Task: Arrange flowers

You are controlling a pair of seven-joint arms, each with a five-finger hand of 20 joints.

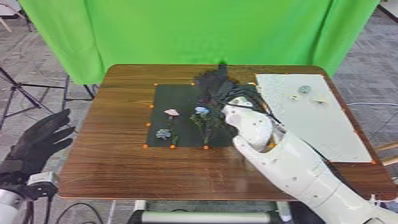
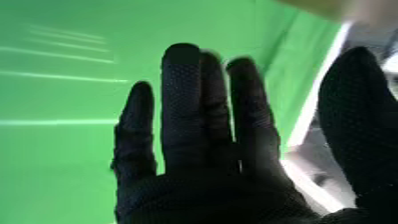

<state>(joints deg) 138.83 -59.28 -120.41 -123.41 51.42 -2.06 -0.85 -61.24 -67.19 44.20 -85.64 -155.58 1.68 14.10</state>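
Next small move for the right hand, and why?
I'd probably swing the right hand over to the white board for a small pale piece. Its fingers are straight and hold nothing, while the pink flower and blue flower already lie on the dark mat.

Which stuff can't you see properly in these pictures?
Head view: whatever lies under the right hand on the black mat; the hand covers it.
Head view: what the little pale bits on the white board are; too small.
Head view: the rest of the left arm; the edge cuts it off.
Right wrist view: the brownish shape; blurred, cut off at the top.
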